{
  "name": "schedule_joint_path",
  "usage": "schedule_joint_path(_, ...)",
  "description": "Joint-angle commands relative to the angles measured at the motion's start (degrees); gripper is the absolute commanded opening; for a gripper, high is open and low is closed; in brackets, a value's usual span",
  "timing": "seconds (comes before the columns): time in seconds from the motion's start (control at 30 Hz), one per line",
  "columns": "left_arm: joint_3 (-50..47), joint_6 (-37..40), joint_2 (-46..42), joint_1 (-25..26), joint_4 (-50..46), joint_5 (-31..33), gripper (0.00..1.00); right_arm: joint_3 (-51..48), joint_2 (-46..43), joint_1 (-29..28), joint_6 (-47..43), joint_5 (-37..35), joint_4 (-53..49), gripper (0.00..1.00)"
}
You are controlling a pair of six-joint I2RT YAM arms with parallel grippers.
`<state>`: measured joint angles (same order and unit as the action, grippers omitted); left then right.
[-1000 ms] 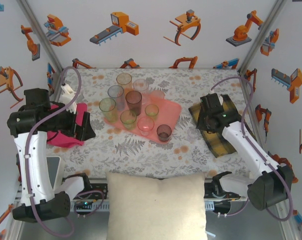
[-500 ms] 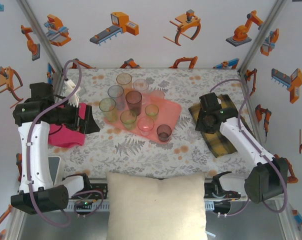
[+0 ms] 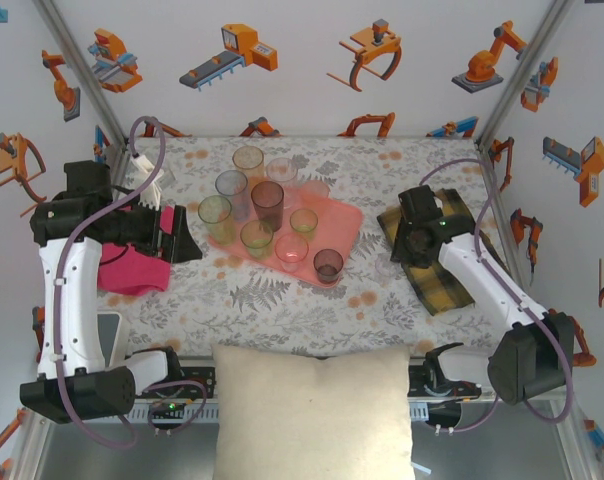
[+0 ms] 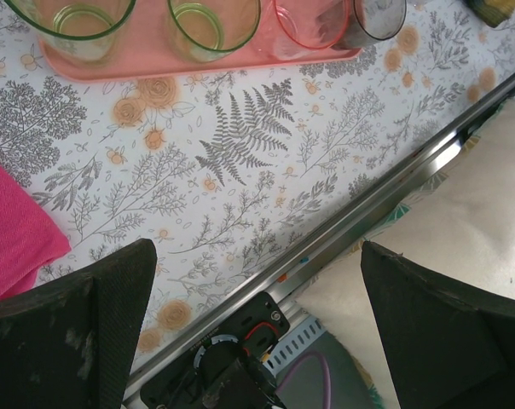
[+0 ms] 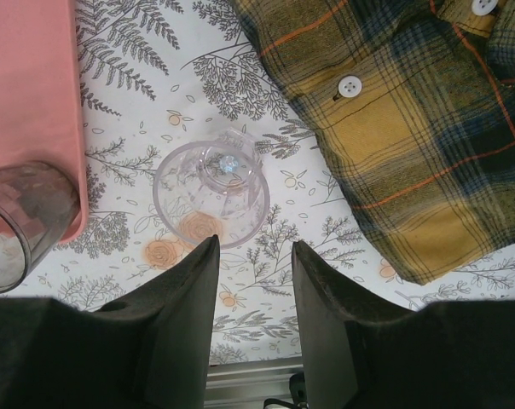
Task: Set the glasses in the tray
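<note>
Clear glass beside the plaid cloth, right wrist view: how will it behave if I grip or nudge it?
The clear glass looks like thin-walled plastic, so it is probably light and apt to skid or tip if nudged. Its smooth wall may slip in the right gripper. Standing upright, it shouldn't roll.

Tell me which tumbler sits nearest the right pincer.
The clear plastic tumbler on the floral tablecloth, between salmon-pink tray and plaid cloth, just ahead of that pincer.

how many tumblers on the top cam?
11 I can make out. Ten translucent plastic tumblers cluster on and just beyond the flat salmon-pink tray, from amber at the back to smoky grey in front. One clear tumbler stands right of it. Pale ones may hide.
</note>
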<state>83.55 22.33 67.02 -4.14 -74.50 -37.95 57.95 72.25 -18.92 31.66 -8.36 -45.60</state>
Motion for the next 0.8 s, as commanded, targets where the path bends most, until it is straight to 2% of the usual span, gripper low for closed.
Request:
schedule_joint_path(0.0,0.34,-0.59,-1.1,0.27,0.12,-0.35,0.97,-0.31,-1.22,0.48,0.6,-0.73,-0.71,0.4)
schedule_joint_path(0.4,-1.54,-1.56,-1.9,0.2,1.11,-0.48,0.97,-2.69,-1.5,0.55,0.99,-1.04,1.03,0.4)
schedule_joint_path(0.77,-2.12,-1.8,-2.69,0.03,1.73,-0.63,0.97,-3.4,2.27,2.15,0.95,-0.47,5.07,0.4)
